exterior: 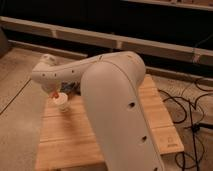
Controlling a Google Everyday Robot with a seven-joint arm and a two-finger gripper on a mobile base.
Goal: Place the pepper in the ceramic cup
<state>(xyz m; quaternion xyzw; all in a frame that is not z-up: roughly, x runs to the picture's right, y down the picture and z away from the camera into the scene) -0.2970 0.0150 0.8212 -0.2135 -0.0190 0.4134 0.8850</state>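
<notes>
The ceramic cup, small and cream-white, stands upright near the left edge of the wooden table. The orange-red pepper shows just above the cup's left rim. My gripper reaches down from the white wrist right over the cup. It is mostly hidden by the wrist and appears shut on the pepper. The thick white arm crosses the middle of the view and hides much of the table.
A blue-grey block peeks out just behind the cup, under the forearm. Black cables lie on the floor right of the table. A dark wall with a pale rail runs along the back. Bare floor lies to the left.
</notes>
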